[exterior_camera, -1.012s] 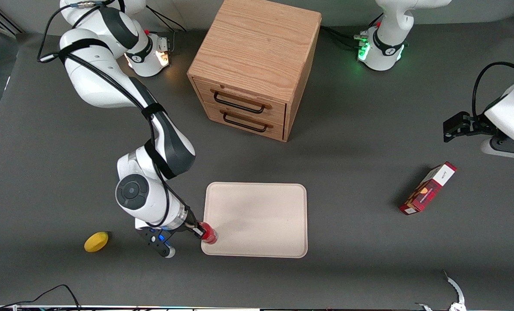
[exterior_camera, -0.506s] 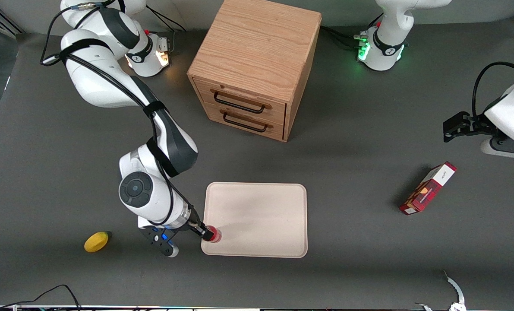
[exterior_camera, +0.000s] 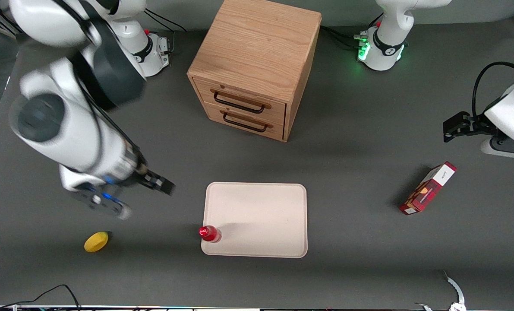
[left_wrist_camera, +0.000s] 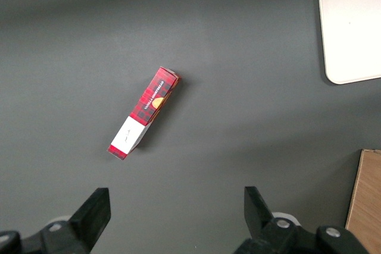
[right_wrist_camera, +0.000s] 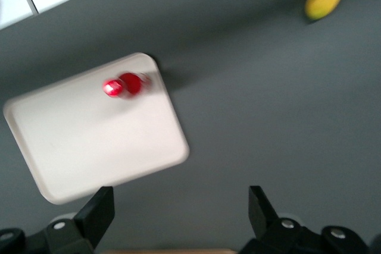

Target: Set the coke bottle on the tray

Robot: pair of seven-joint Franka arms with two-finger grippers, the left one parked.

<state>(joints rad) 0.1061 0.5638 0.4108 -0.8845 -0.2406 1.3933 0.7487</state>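
A yellow lemon [exterior_camera: 96, 241] lies on the table [exterior_camera: 360, 242] nearest the front camera, toward the working arm's end. The coke bottle [exterior_camera: 209, 233] stands upright on the tray [exterior_camera: 257, 216], in its corner nearest the camera and the lemon, with nothing holding it. Farther from the camera, the gripper [exterior_camera: 164, 185] hangs above the table, apart from the tray, its fingers spread wide and empty. Farther still stands a wooden cabinet [exterior_camera: 257, 65]
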